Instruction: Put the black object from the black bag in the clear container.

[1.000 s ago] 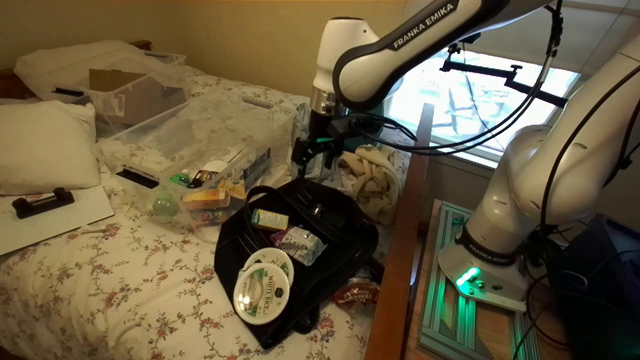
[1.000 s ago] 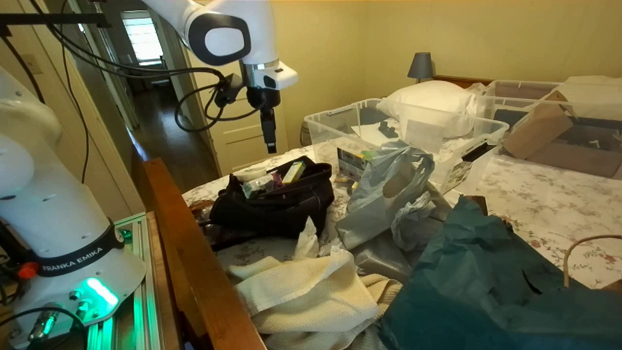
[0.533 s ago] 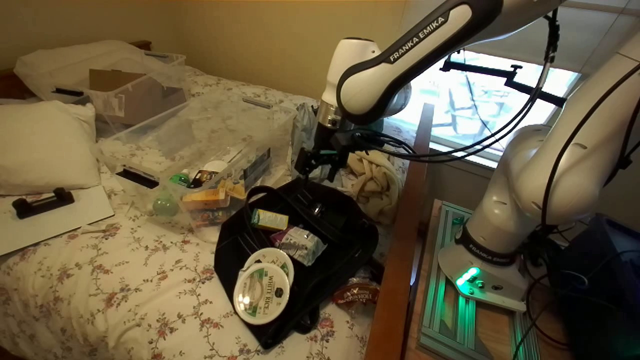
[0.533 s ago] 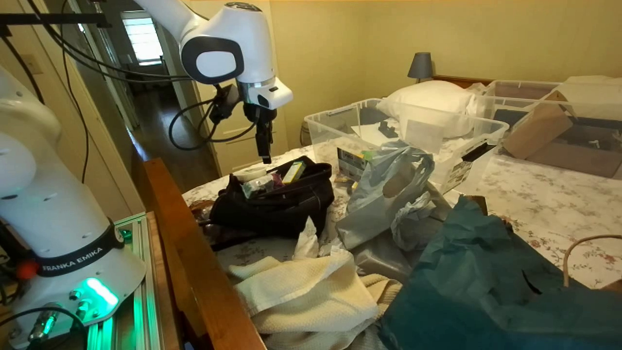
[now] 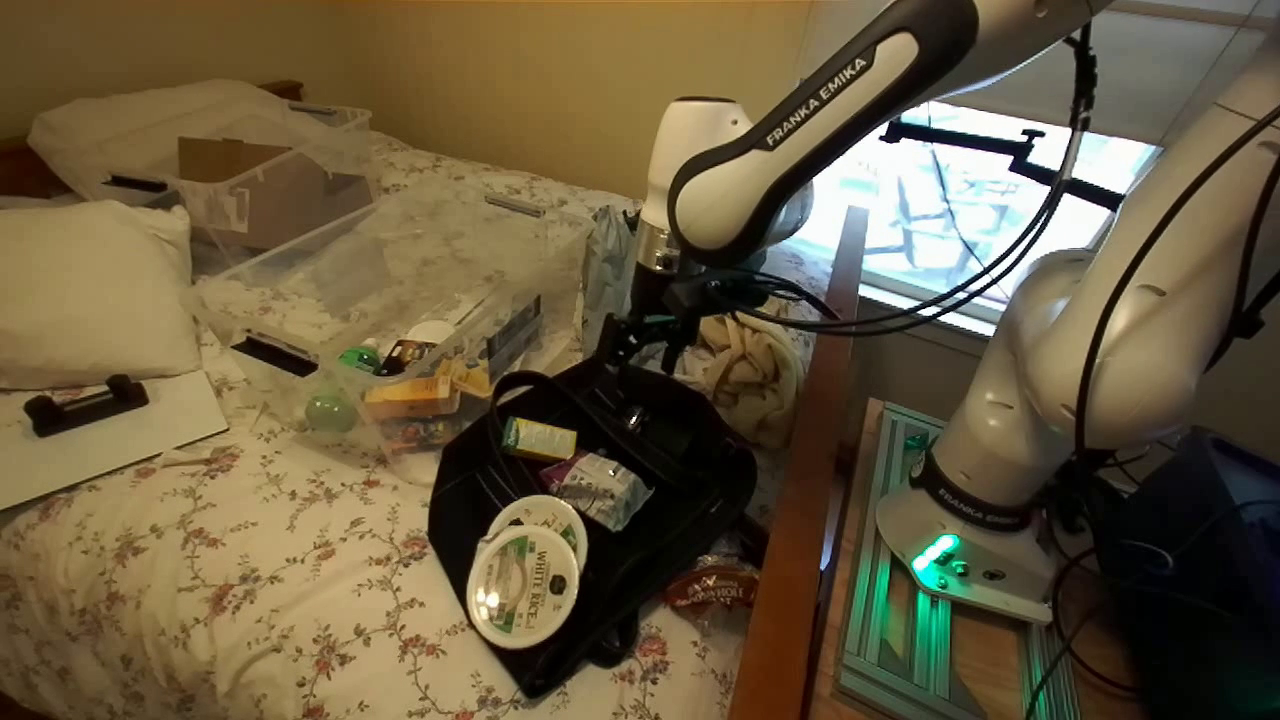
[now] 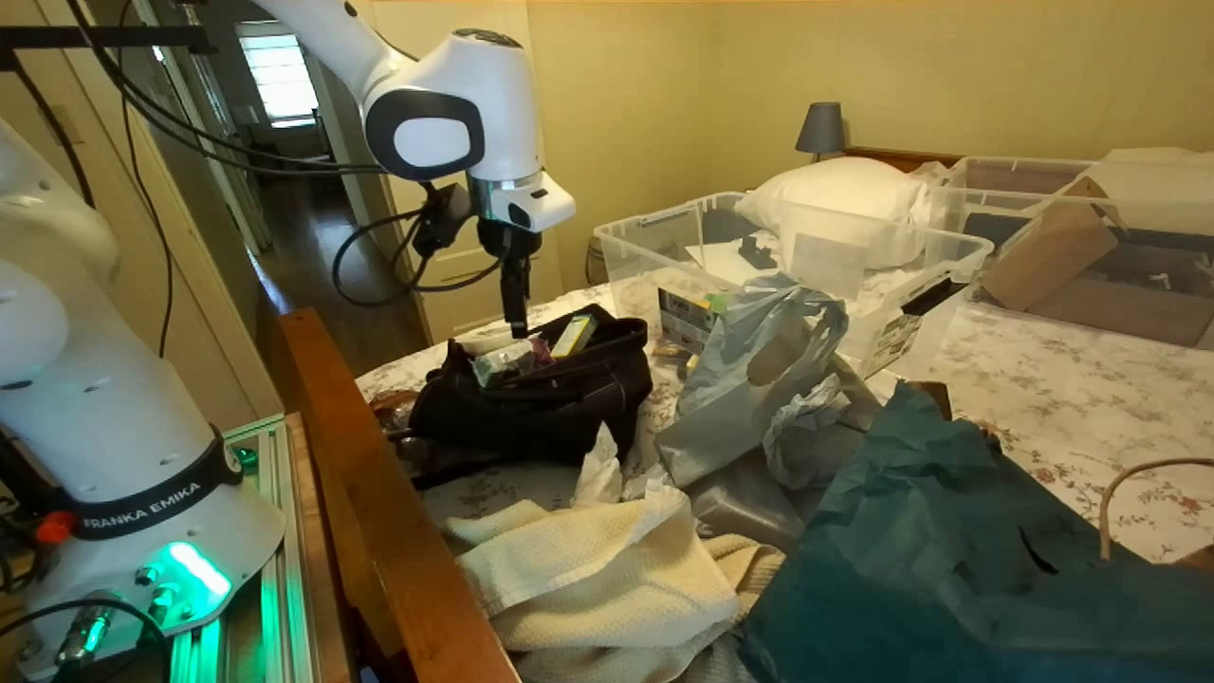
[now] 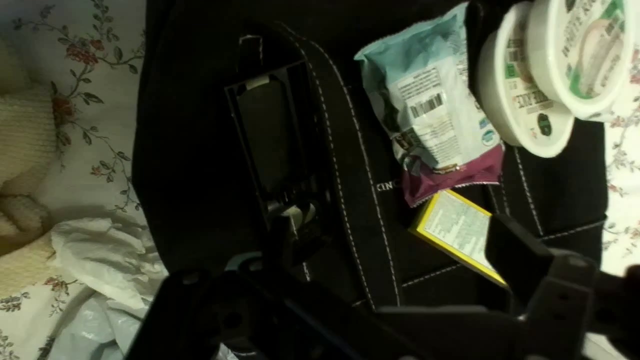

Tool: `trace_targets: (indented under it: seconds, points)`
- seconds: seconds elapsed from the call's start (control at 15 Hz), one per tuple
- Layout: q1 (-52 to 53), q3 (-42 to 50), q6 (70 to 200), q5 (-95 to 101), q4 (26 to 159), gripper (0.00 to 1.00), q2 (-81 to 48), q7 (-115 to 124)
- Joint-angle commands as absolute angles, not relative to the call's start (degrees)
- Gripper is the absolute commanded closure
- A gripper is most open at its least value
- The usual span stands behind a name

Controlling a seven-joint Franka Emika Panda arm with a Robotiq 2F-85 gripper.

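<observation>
Gripper (image 7: 392, 242) wide and empty over the bag (image 7: 195, 150); that spread — I'd judge — leaves room to straddle the black object (image 7: 270, 135), toward ten o'clock in the wrist view

FRANKA EMIKA on arm (image 5: 815, 105), WHITE RICE on bowl (image 5: 523, 588)

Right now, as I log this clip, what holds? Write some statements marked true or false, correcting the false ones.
1. The hand is open above the black bag. True.
2. The hand grips the yellow box. False: the yellow box sits apart from the hand.
3. A clear container stands beside the black bag. True.
4. The black object is in that clear container. False: the black object lies beside a bag strap.
5. Two white rice tubs overlap. True.
</observation>
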State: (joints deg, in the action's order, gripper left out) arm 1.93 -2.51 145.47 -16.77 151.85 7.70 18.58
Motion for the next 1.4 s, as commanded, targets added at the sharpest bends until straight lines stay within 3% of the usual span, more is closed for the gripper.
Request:
trace_targets:
  seconds: [0.0,0.73,0.8,0.93,1.0,1.07,1.27,1.33]
  points:
    - [0.89,-2.55,146.86,-10.46,149.63,0.0,1.36,17.84]
    - [1.92,0.72,150.12,4.4,143.5,0.0,-11.11,22.1]
    - [2.06,0.93,149.85,4.09,143.1,0.05,-11.75,21.8]
    - [2.25,1.36,148.91,3.64,142.61,0.26,-12.64,21.27]
    - [2.28,1.5,148.32,3.46,142.46,0.27,-12.93,20.89]
    - [2.35,1.7,147.52,3.66,142.5,0.12,-13.01,20.59]
    - [2.18,1.8,144.08,3.31,142.36,0.0,-13.45,18.9]
    - [2.04,1.69,143.2,2.98,142.27,0.0,-13.69,18.25]
